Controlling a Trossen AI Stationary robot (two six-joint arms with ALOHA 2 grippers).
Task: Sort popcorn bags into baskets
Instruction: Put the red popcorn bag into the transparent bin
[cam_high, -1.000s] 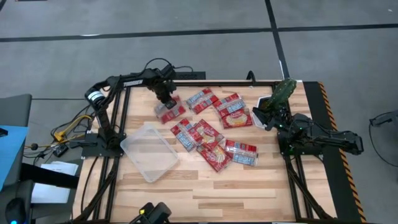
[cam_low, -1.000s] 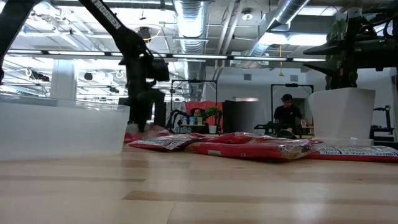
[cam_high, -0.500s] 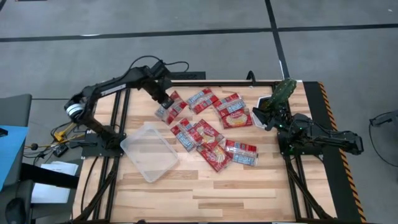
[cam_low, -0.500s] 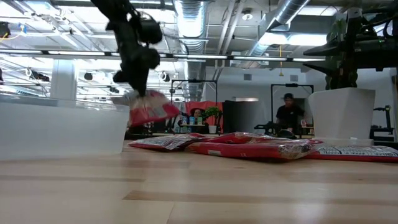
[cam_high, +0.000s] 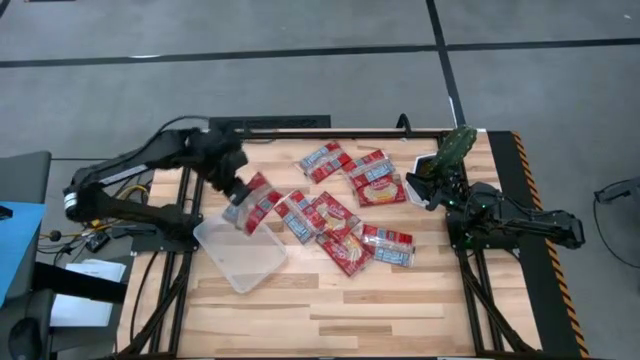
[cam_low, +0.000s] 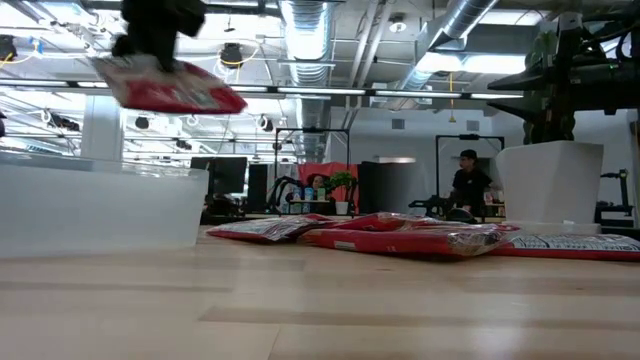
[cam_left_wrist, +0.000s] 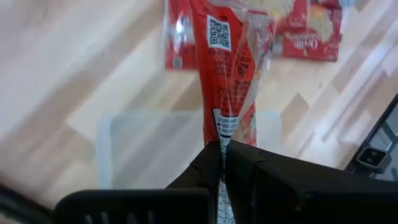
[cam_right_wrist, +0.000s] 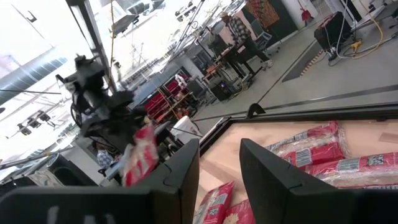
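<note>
My left gripper is shut on a red popcorn bag, held in the air over the far right corner of the clear plastic tub. In the low view the bag hangs high above the tub. Several more red bags lie flat on the table to the right of the tub. My right gripper is open and empty at the table's right side, by the plant pot. My left gripper pinches the bag near the middle of its length between its two fingers. The fingers come from above, slanting down. The bag sticks out past the fingertips, almost level, and is lifted clear of the table and the tub.
The white pot with the green plant stands at the far right, next to my right arm. Bare wood lies along the near edge. A person stands in the room beyond the table.
My left gripper has lifted a bag off the table at the far left of the pile. It has carried the bag up and toward the near left, over the tub. The bag is now clear of the table and hangs high.
</note>
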